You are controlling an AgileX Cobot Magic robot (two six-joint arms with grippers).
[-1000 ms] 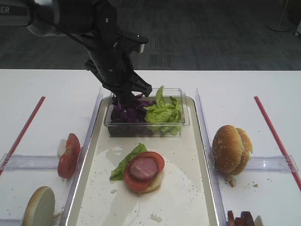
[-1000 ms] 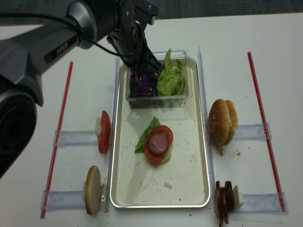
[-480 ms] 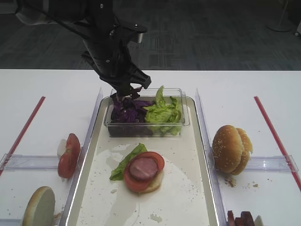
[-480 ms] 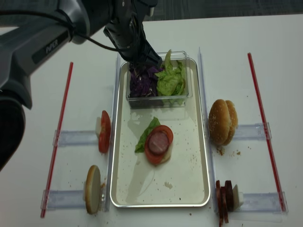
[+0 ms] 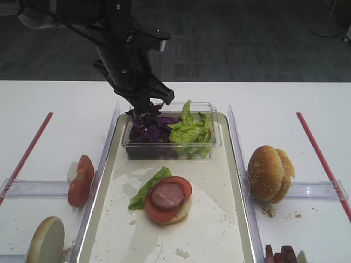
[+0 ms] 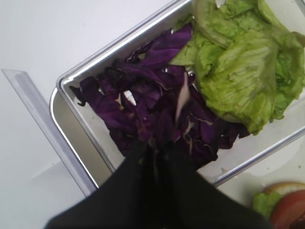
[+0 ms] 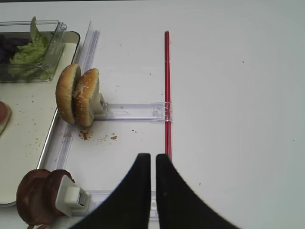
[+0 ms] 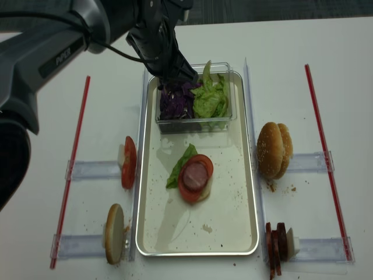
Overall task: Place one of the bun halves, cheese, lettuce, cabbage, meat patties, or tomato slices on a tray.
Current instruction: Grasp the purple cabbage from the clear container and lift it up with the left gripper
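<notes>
left gripper (image 6: 155, 145) pinched shut on cabbage (image 6: 143, 102) over the tub at the tray's (image 5: 236, 213) far end. right one's closed, empty. cabbage still needs dropping on the stack.

Left gripper (image 5: 147, 107): we hold it closed, arm reaching forward, pointing down.
Right gripper (image 7: 152, 162): we keep it closed.

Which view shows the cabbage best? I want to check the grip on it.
The left wrist view: the cabbage lies mid-frame, with the left gripper shut on a few shreds. Both high views show it smaller in the tub, partly behind the gripper. The right wrist view catches only a purple sliver at the tub's edge.
</notes>
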